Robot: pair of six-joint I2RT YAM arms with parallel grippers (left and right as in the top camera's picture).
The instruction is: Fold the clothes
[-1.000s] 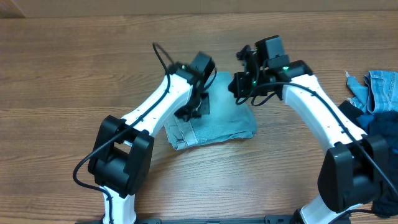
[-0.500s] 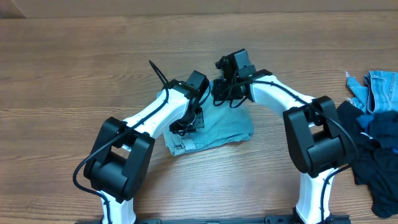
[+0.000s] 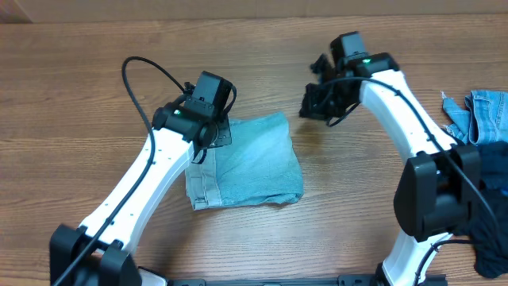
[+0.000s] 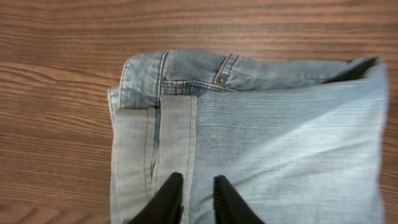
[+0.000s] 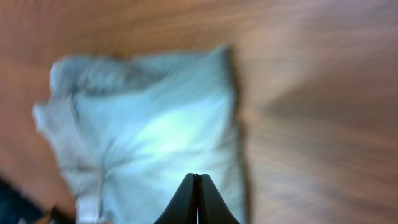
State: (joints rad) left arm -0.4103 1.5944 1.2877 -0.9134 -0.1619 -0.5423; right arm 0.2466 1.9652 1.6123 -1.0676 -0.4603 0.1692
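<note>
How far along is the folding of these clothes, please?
Done: one pair of jeans lies folded into a neat rectangle. In hand: nothing. The left gripper hovers over the jeans, slightly open, and the right gripper is shut and empty. Left: the heap of clothes on the right looks unfolded.

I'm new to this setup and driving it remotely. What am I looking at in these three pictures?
Two white robot arms work at a wooden table. The wide picture looks down from above; the other two come from cameras on each wrist, so the dark prongs at their lower edge are that arm's fingers. Folded jeans lie in the middle; more clothes are piled at the right edge. The left gripper is over the jeans, slightly open; the right gripper is shut and empty, beside them.
</note>
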